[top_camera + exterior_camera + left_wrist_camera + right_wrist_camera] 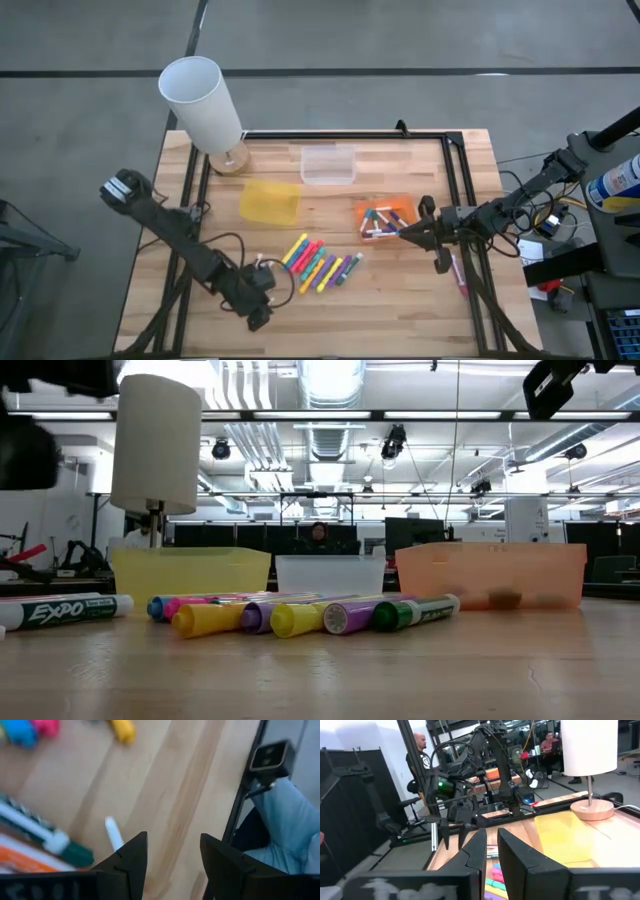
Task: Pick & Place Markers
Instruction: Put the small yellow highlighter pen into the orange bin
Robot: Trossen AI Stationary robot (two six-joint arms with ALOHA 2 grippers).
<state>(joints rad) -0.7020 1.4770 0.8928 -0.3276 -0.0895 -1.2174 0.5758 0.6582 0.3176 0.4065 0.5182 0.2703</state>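
At the table's near edge, around seven o'clock from centre, the left gripper (262, 318) hangs low over bare wood, its fingers (131, 857) set apart with nothing between them. Its wrist view shows a white marker tip just ahead and more markers beyond, so it seems placed there to reach the pile rather than to carry anything.

The markers (318, 264) lie loose in a fanned row just near of centre, at about six o'clock: yellow, pink, green, purple and blue, side by side and touching. In the low view they lie flat on their sides, caps toward the camera, which should let a gripper close across one barrel, though neighbours press close and may get nudged.

At about three o'clock the right gripper (404, 231) sits at the orange tray's (402, 207) near right corner, raised above the table judging by its wrist view. Its fingers (476, 851) stand only a narrow gap apart, and I see nothing held. Several markers already lie in that tray, so I judge it the drop point, with the arm placed for release or just clear of it.

Farther off, the yellow tray (270, 201) at eleven o'clock and the clear tray (328, 165) at twelve hold nothing visible. The lamp (203, 105) stands at the far left corner, out of both arms' way.
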